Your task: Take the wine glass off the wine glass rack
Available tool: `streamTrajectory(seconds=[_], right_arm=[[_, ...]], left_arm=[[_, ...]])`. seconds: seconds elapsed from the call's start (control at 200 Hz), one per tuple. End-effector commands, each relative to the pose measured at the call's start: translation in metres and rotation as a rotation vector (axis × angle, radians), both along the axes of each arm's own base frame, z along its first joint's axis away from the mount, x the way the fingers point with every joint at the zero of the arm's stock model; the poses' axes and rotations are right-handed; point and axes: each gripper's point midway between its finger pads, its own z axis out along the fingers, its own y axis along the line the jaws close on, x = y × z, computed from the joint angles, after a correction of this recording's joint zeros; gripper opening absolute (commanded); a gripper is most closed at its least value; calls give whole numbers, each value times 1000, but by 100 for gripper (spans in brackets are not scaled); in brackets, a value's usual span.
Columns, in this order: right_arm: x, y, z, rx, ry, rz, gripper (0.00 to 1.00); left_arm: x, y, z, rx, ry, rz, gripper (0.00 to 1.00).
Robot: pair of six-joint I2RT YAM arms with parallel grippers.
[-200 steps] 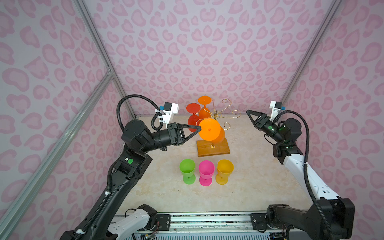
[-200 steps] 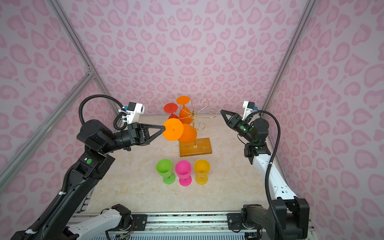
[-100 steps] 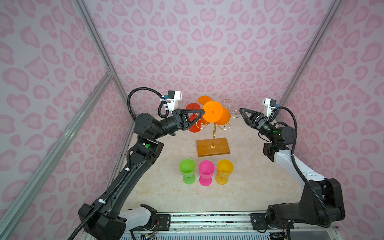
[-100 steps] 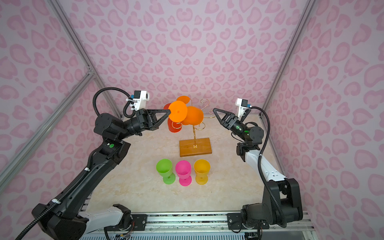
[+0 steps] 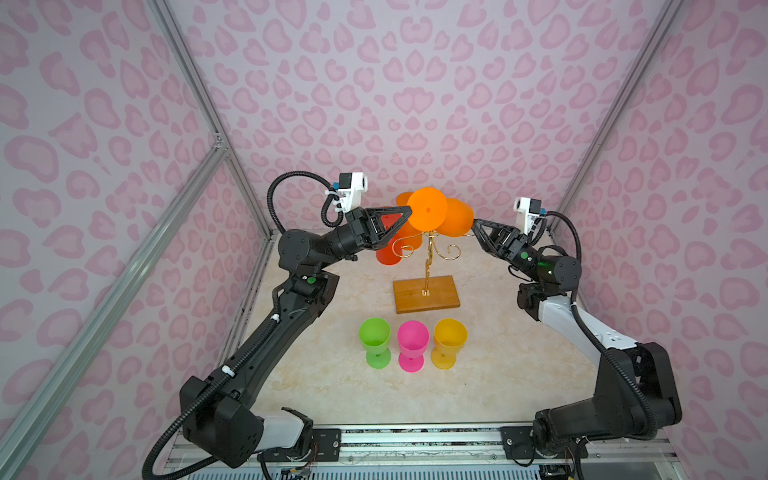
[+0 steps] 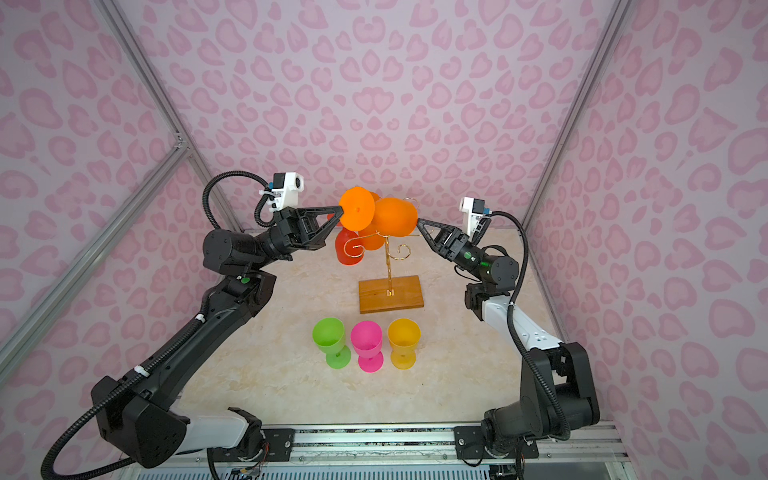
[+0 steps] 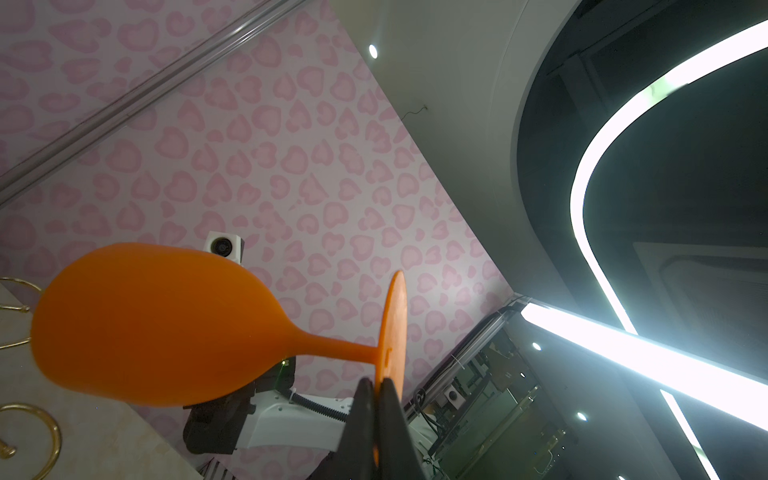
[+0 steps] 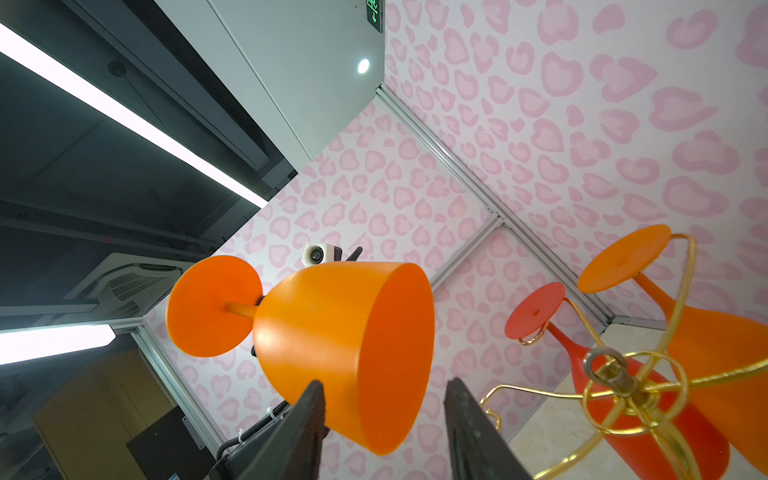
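Above wine glass rack [image 5: 409,296]: orange wine glass [image 5: 456,218] held sideways, clear of wire arms.
L gripper [image 5: 409,211] pinched shut on glass's foot disc; R gripper [image 5: 475,222] jaws spread at bowl's mouth, contact unclear. Red glass [image 5: 388,255] hangs upside down on a rack arm; rack stands on tabletop [image 5: 519,353].

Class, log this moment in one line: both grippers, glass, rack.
glass: sideways, off rack | left gripper: shut on its foot | right gripper: open near its bowl
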Motion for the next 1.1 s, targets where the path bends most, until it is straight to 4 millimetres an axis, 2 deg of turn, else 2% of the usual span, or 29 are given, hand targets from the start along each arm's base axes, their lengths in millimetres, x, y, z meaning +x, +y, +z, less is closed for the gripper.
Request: streamTrajectory(seconds=[0.0,0.365,0.655,0.825,1.1], right_arm=[[-12,2,11,31,-63,42,48],[-23,10,21,52,-106,99,45],[-31,13,24,36,-134,111,30],[-34,13,25,33,-143,112,26],[-36,11,29,40,-154,104,16]], left_arm=[[-5,3,8,-44,-42,-8,2],[5,-1,5,-84,3,-56,2],[18,-3,4,-158,56,-121,2],[25,-3,2,-191,70,-142,2],[36,-2,-4,-221,98,-157,14]])
